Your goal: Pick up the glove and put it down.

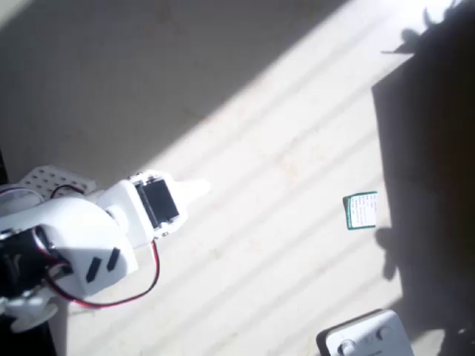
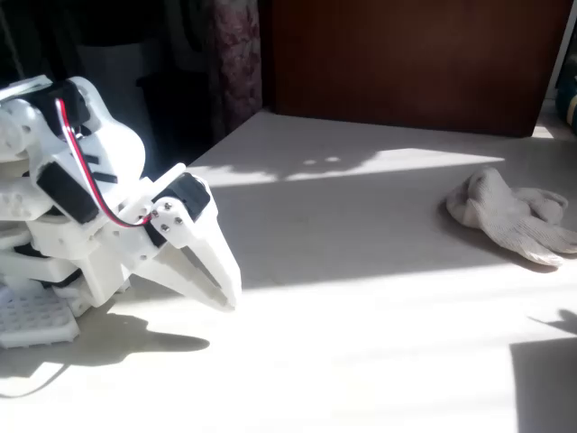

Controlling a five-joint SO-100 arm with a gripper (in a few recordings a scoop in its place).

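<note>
The white arm (image 2: 81,207) sits folded at the left edge of the desk (image 2: 361,298) in the fixed view, with a red wire (image 2: 86,176) looping across its joints. The claw (image 2: 221,293) points down and to the right, its tips close above the desk surface. The two fingers lie nearly together with only a narrow slit between them, and nothing is held. In the overhead view the claw (image 1: 194,188) projects to the right from the arm body at the left edge.

The glove (image 2: 509,216) lies flat on the desk near the right edge in the fixed view, in shade, well apart from the claw. Its stubby fingers point to the right.

In the overhead view a small green-edged card (image 1: 361,210) lies on the sunlit desk toward the right. A white box with round buttons (image 1: 367,337) sits at the bottom edge.
</note>
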